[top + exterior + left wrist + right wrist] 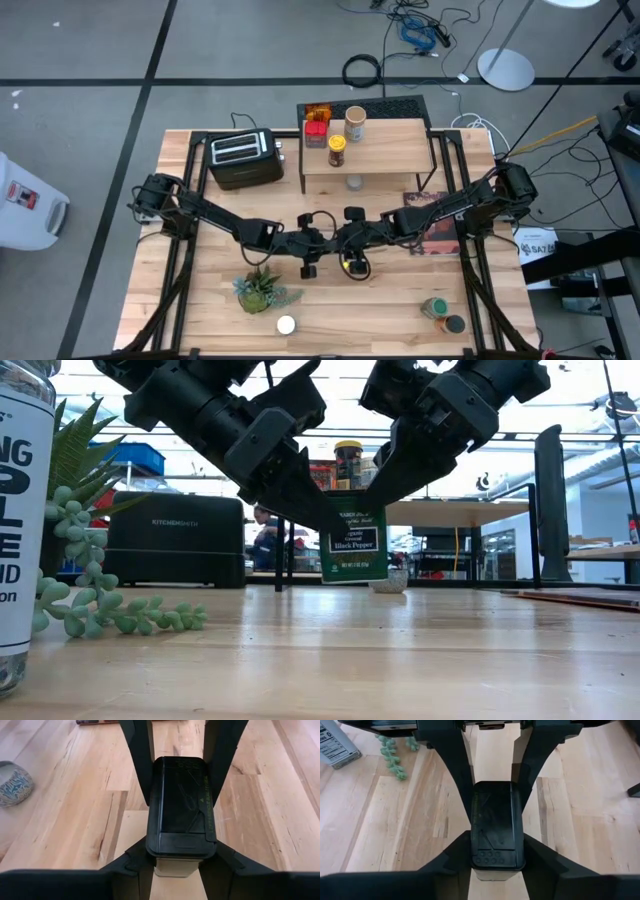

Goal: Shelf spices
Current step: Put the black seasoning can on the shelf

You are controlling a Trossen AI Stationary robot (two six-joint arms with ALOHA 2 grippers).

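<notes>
Near the table's front edge stand a white-capped shaker (286, 324) and a small green potted plant (262, 290). Mid-table, the left gripper (300, 495) and right gripper (385, 485) both clamp the dark square black-pepper tin (354, 538), held just above the wood. Beyond, the plank-topped wire shelf (395, 150) carries four spice jars.

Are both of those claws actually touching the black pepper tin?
Touching. Both wrist views show the left gripper and right gripper pressed against the pepper tin from opposite sides.
</notes>
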